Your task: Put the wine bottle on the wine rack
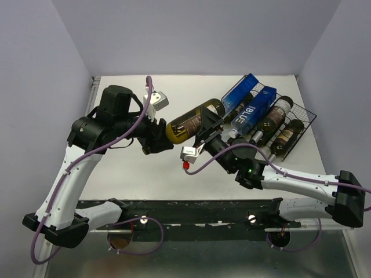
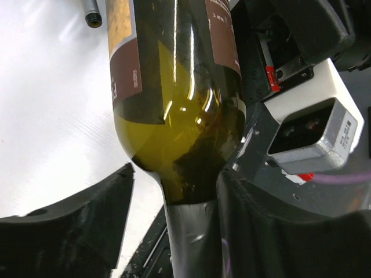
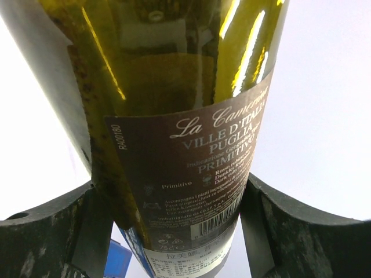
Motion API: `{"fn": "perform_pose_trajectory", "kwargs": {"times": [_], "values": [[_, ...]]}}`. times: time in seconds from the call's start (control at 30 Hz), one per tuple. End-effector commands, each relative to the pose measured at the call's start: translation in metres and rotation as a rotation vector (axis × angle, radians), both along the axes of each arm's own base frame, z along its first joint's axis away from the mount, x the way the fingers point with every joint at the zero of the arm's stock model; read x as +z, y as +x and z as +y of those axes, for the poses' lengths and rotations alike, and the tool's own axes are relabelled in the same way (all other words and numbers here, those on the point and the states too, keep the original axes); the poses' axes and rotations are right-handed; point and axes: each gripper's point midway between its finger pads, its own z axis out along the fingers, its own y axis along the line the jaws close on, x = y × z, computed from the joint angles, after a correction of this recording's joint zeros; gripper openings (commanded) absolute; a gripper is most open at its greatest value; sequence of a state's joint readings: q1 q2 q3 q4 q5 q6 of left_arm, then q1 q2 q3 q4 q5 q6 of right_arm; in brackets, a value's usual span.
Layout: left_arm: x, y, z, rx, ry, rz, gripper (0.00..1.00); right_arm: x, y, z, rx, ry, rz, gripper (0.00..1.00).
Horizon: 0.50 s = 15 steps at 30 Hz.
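The right gripper (image 3: 168, 185) has its two dark fingers (image 3: 290, 231) pressed against opposite sides of the wine bottle (image 1: 194, 120). It is clamped on the body, right across the brown label (image 3: 191, 174) that reads "Puglia Primitivo".

The left gripper (image 2: 177, 176) straddles the bottle's grey neck just past the shoulder. In its wrist view the pad on the right of the frame touches the neck. A strip of white table shows between the neck and the pad on the left, so those jaws stand apart around the neck and are not clamped on it.

From above, the olive-green bottle sits in the middle of the frame, held roughly level over the white table (image 1: 133, 168). Its neck points to the lower left into the left gripper. Its base points to the upper right, close to the near end of the wine rack (image 1: 307, 119).

The black wire rack sits at an angle in the upper right of the table. Two blue containers (image 1: 249, 101) and several dark bottles (image 1: 278, 119) lie in it.

The left arm (image 1: 69, 179) comes up from the lower left of the frame and the right arm (image 1: 301, 182) from the lower right. Each trails a purple cable (image 1: 149, 92).
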<state>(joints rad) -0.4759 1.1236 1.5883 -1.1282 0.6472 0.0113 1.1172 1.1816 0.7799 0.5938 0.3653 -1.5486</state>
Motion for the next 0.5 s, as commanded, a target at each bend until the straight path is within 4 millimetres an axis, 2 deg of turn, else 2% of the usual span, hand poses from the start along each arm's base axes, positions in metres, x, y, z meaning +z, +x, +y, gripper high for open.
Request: {"fn": "perform_pose_trajectory", "kwargs": {"times": [0.0, 0.13, 0.2, 0.27, 0.3, 0.4, 0.43, 0.47], "values": [[-0.017, 0.009, 0.0, 0.032, 0.063, 0.05, 0.6, 0.052, 0.0, -0.011, -0.037, 0.14, -0.088, 0.01], [-0.02, 0.013, -0.002, 0.034, 0.072, 0.05, 0.43, 0.054, 0.001, -0.011, -0.045, 0.16, -0.089, 0.01], [-0.02, 0.013, -0.003, 0.031, 0.074, 0.051, 0.3, 0.053, 0.002, -0.011, -0.043, 0.166, -0.081, 0.01], [-0.019, 0.014, -0.003, 0.031, 0.073, 0.05, 0.04, 0.051, 0.002, -0.011, -0.047, 0.167, -0.076, 0.01], [-0.018, 0.015, -0.003, 0.036, 0.075, 0.048, 0.0, 0.051, 0.002, -0.011, -0.047, 0.168, -0.073, 0.01], [-0.018, 0.019, -0.004, 0.038, 0.074, 0.039, 0.0, 0.047, 0.003, -0.011, -0.047, 0.169, -0.071, 0.01], [-0.017, 0.021, -0.005, 0.06, 0.068, 0.051, 0.0, 0.046, 0.002, -0.011, -0.045, 0.173, -0.072, 0.04], [-0.015, 0.024, -0.005, 0.068, 0.066, 0.039, 0.0, 0.045, 0.002, -0.011, -0.045, 0.175, -0.075, 0.16]]}}
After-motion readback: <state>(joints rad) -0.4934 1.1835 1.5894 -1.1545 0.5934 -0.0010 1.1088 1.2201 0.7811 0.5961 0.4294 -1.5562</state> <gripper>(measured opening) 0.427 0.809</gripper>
